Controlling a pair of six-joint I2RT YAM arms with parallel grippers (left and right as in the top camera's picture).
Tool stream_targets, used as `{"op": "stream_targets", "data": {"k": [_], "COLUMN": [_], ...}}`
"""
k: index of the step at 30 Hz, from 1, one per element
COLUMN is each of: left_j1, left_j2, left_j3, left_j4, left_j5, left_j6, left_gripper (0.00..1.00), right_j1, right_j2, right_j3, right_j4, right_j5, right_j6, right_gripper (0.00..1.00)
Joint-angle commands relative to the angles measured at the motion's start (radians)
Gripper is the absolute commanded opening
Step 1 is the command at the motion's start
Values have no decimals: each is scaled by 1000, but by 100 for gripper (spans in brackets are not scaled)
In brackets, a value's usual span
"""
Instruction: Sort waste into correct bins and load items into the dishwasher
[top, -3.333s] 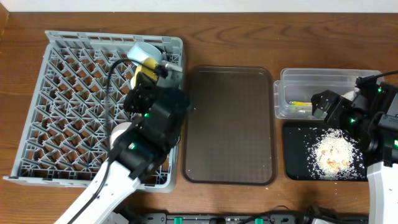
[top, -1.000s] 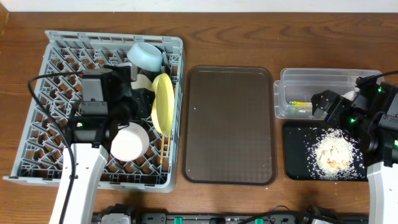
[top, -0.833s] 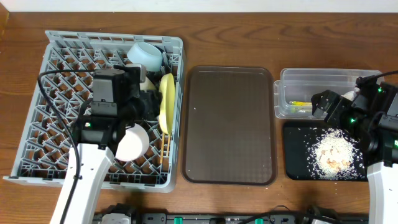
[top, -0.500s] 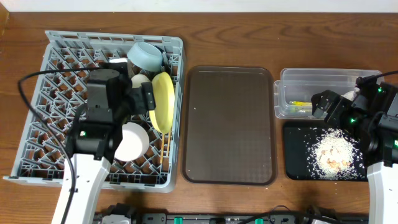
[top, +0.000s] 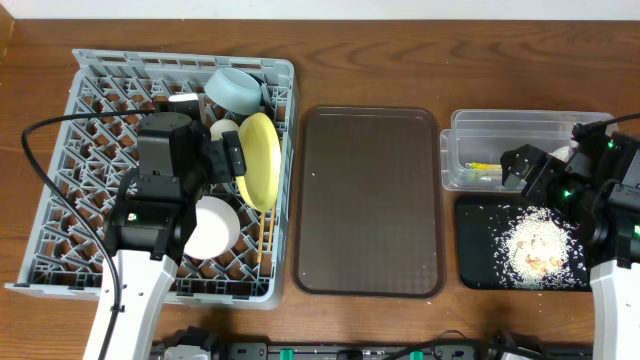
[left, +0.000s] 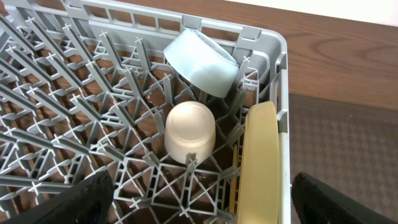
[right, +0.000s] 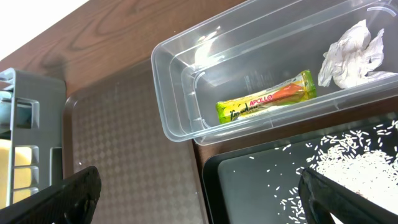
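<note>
The grey dishwasher rack (top: 100, 150) holds a yellow plate (top: 262, 160) standing on edge near its right wall, a light blue bowl (top: 235, 90), a small white cup (left: 189, 130), a white bowl (top: 212, 228) and chopsticks (top: 264, 240). My left gripper (left: 205, 205) hangs open over the rack. The plate's rim (left: 261, 162) lies to the right of its fingers, apart from both. My right gripper (right: 199, 193) is open and empty above the black tray (right: 249, 186) with rice scraps (right: 360, 168). The clear tub (right: 168, 112) holds the green-yellow sachet (right: 267, 102) and the white napkin (right: 353, 53).
A brown serving tray (top: 368, 200) lies between the rack and the two bins. The right arm covers part of the tub and black tray (top: 480, 270) in the overhead view. Wooden table surrounds everything.
My left gripper opened and let go of the yellow plate, which now stands on edge in the rack. The left arm drew back slightly. The right arm has not moved.
</note>
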Motion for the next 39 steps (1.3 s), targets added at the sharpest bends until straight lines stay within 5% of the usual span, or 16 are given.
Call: {"op": "stream_targets", "data": {"k": [1, 21, 39], "left_j1": [-1, -1, -1], "left_j2": [6, 6, 6], "left_j3": [14, 14, 14], "left_j4": [-2, -2, -2], "left_j5": [-16, -16, -16], "left_j6": [2, 2, 2], "left_gripper": [93, 93, 93], "right_j1": [-5, -4, 122], "right_j2": [-5, -19, -422], "right_j3": [10, 0, -20], "right_j4": [-2, -2, 65], "right_j5": [-8, -8, 71], "right_j6": [-5, -5, -66], "right_gripper": [99, 99, 99]}}
